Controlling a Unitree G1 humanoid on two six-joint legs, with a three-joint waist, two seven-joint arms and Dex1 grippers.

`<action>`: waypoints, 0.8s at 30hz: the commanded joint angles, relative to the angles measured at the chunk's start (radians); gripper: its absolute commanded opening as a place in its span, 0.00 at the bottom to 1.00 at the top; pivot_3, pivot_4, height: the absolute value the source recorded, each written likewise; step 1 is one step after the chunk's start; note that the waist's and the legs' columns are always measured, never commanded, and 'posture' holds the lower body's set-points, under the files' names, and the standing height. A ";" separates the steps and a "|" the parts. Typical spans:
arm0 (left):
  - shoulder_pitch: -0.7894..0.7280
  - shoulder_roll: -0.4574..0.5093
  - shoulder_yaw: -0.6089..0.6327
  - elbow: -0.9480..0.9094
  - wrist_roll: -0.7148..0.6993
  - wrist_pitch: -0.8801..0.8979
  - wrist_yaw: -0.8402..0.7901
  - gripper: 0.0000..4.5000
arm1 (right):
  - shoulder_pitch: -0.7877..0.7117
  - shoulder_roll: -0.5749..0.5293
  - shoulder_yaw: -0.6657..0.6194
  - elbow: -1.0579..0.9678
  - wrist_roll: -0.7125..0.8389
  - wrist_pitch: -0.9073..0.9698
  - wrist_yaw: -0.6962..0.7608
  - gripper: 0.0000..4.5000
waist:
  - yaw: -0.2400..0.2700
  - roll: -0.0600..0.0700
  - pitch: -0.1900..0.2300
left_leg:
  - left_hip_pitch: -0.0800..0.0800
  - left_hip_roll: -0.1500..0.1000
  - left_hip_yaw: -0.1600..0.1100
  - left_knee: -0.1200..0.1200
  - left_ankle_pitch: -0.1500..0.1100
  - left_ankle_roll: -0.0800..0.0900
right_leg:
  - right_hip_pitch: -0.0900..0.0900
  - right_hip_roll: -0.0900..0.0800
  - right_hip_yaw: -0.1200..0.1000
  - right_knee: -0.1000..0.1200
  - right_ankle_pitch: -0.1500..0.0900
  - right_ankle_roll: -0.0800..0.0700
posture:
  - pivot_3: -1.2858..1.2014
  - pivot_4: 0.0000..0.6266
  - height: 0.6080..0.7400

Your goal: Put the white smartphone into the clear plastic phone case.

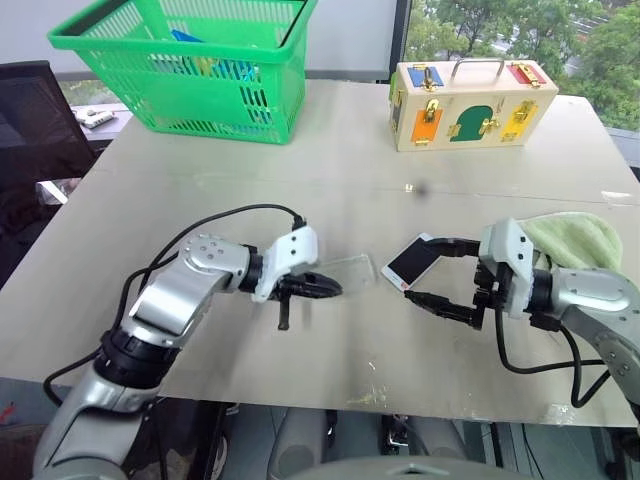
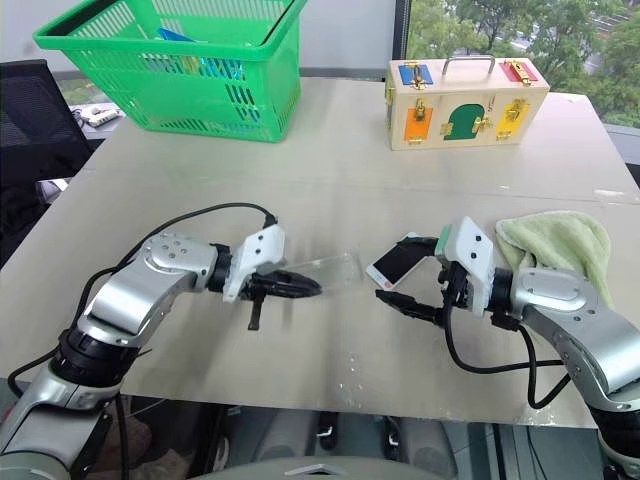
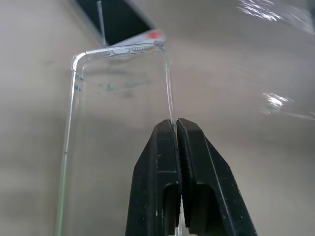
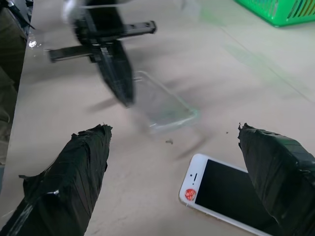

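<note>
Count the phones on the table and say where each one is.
1: the white smartphone with a dark screen lies on the table between the right gripper's open black fingers, across from the clear plastic phone case. The green basket's contents could hide others.

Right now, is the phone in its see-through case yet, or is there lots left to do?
Not yet. Done: the left gripper has pinched the clear plastic phone case by its edge, jaws shut. In hand: the right gripper has its jaws wide open around the white smartphone, which looks to be lying on the table. Left: grip the phone, line it up and press it into the case.
</note>
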 commanded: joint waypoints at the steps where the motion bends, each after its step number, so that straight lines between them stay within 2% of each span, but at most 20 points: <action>1: 0.017 0.043 -0.014 -0.149 0.004 -0.050 -0.025 0.01 | 0.000 -0.006 -0.005 -0.027 -0.003 -0.008 0.003 1.00 | 0.001 0.000 0.000 | 0.001 0.000 0.000 0.000 0.000 0.000 | 0.000 0.000 0.000 0.000 0.000 0.000 | 0.52 0.24 1.00; 8: -0.057 0.051 -0.081 -0.069 0.061 -0.136 -0.068 0.01 | -0.012 -0.013 -0.012 -0.020 0.006 0.031 -0.005 1.00 | 0.004 0.000 0.000 | 0.001 0.000 0.000 0.000 0.000 0.000 | 0.001 0.001 0.000 0.001 0.000 0.000 | 0.52 0.24 1.00; 13: -0.136 -0.011 -0.139 0.097 0.130 -0.201 -0.061 0.01 | -0.024 -0.012 -0.019 -0.035 0.012 0.063 -0.026 1.00 | 0.003 0.000 0.000 | 0.001 -0.001 0.000 0.000 0.000 0.000 | 0.001 0.001 0.000 0.000 0.000 0.000 | 0.52 0.24 1.00; 21: -0.184 -0.059 -0.155 0.343 0.185 -0.315 -0.101 0.01 | -0.024 -0.016 -0.028 -0.051 0.025 0.087 -0.039 1.00 | 0.001 0.000 0.000 | 0.001 -0.001 0.000 0.000 0.000 0.000 | 0.000 0.002 0.000 0.000 0.000 0.000 | 0.52 0.24 1.00; 24: -0.188 -0.087 -0.149 0.411 0.190 -0.360 -0.106 0.18 | -0.035 -0.010 -0.012 -0.040 0.011 0.076 -0.040 1.00 | 0.002 0.000 0.000 | 0.001 -0.001 0.000 0.000 0.000 0.000 | 0.000 0.002 0.000 0.000 0.000 0.000 | 0.52 0.24 1.00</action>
